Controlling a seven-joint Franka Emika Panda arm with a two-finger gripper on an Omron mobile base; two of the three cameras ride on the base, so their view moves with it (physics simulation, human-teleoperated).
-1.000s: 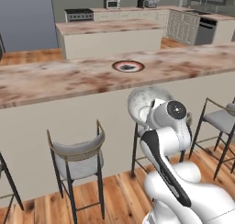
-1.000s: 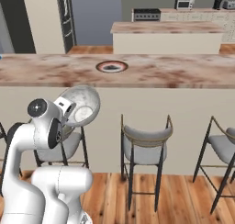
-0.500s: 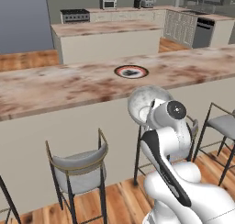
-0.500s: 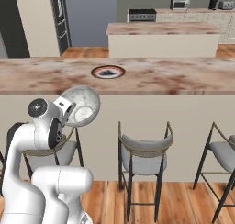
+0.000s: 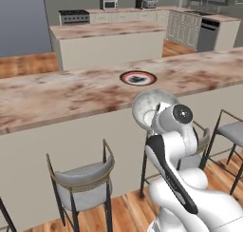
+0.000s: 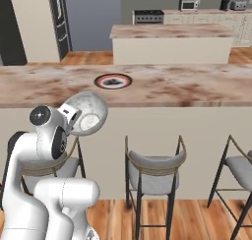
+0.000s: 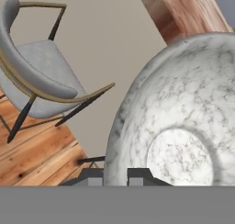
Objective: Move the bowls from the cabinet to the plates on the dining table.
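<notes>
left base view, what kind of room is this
A home kitchen with a dining bar, most likely. A long marble-topped dining table holds a reddish-brown rimmed plate, bar stools are tucked beneath it, and a stove and microwave stand at the back wall.

Warm wooden plank floor [image 6: 197, 219] runs under a row of bar stools [image 6: 154, 171] with grey seats, brass-edged curved backs and thin dark legs. Well beyond stands a shorter marble-topped island [image 5: 107, 41] with cream sides. Along the far wall sit cream base cabinets [image 5: 182, 26], a stove [image 5: 73, 16] and a microwave [image 5: 110, 4].
</notes>
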